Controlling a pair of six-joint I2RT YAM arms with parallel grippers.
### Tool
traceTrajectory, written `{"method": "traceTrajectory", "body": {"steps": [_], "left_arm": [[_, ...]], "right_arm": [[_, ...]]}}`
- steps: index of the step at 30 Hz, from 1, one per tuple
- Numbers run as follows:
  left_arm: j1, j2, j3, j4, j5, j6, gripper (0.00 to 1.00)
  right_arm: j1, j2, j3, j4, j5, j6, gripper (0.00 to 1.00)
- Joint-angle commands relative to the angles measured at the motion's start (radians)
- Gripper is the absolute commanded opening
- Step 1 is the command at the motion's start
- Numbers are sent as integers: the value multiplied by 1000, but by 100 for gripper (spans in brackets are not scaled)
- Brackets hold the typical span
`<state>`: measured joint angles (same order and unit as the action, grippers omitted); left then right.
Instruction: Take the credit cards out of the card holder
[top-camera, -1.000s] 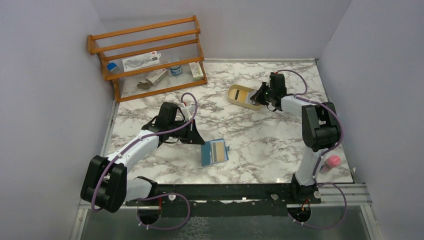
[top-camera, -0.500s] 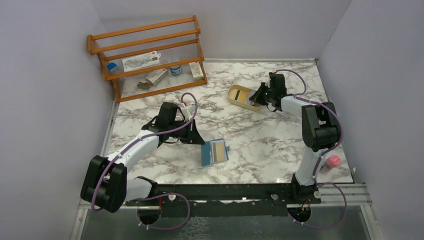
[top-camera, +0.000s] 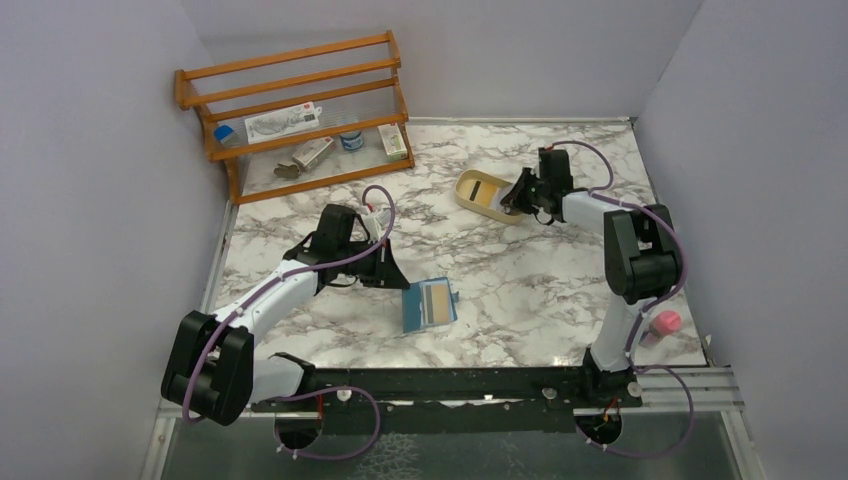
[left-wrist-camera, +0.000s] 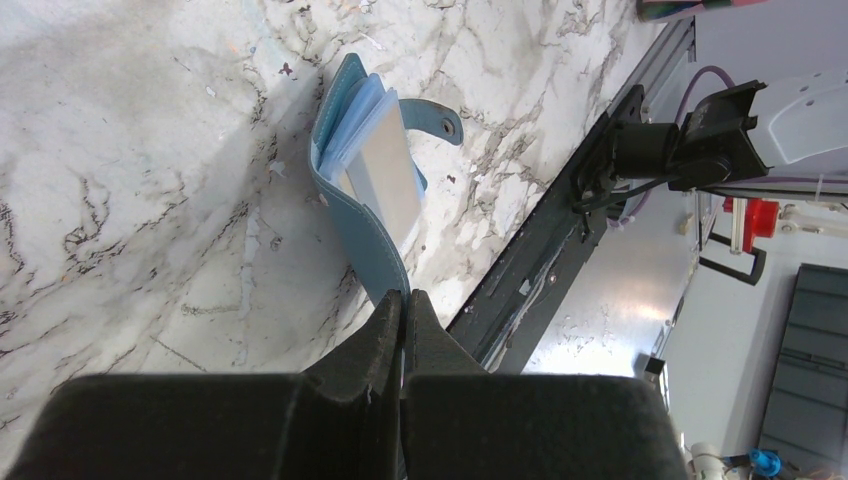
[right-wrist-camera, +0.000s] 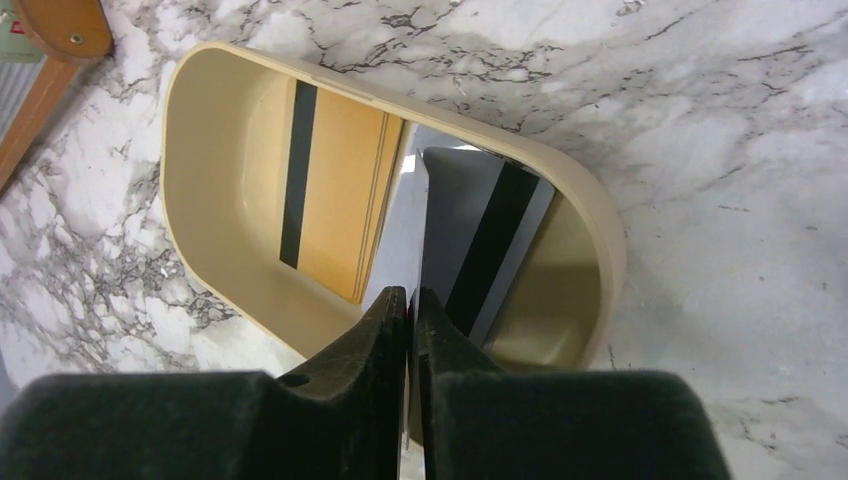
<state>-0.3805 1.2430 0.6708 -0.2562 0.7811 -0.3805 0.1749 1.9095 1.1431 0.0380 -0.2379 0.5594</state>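
The teal-blue card holder (top-camera: 428, 305) lies open on the marble near the front, and its pale credit cards (left-wrist-camera: 385, 180) show inside. My left gripper (top-camera: 400, 285) is shut on the edge of the holder's cover (left-wrist-camera: 375, 240); in the left wrist view the cover runs down into the gripper (left-wrist-camera: 404, 297). At the back right, my right gripper (top-camera: 512, 197) hangs over the tan tray (top-camera: 470, 180). It is opening around a grey credit card with a black stripe (right-wrist-camera: 470, 230) that stands on edge in the tray (right-wrist-camera: 590, 215). An orange card (right-wrist-camera: 335, 200) lies flat inside.
A wooden rack (top-camera: 300, 110) holding small items stands at the back left. A pink object (top-camera: 664, 322) sits by the right arm's base. A black rail (top-camera: 450, 380) runs along the near edge. Grey walls close in three sides.
My right gripper has shifted slightly toward the tray with the card. The left arm and the card holder have not moved.
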Motion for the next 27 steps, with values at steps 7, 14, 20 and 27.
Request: {"method": "traceTrajectory", "body": {"steps": [7, 14, 20, 27], "left_arm": [[3, -8, -9, 19, 32, 14, 0], [3, -1, -9, 19, 32, 15, 0], [4, 12, -7, 19, 34, 20, 0], [3, 28, -7, 17, 31, 22, 0]], "right_arm": [[-6, -81, -9, -88, 75, -43, 46], [-6, -114, 35, -187, 168, -78, 57], [-6, -155, 78, -261, 305, -141, 63], [-6, -230, 88, -272, 402, -181, 76]]}}
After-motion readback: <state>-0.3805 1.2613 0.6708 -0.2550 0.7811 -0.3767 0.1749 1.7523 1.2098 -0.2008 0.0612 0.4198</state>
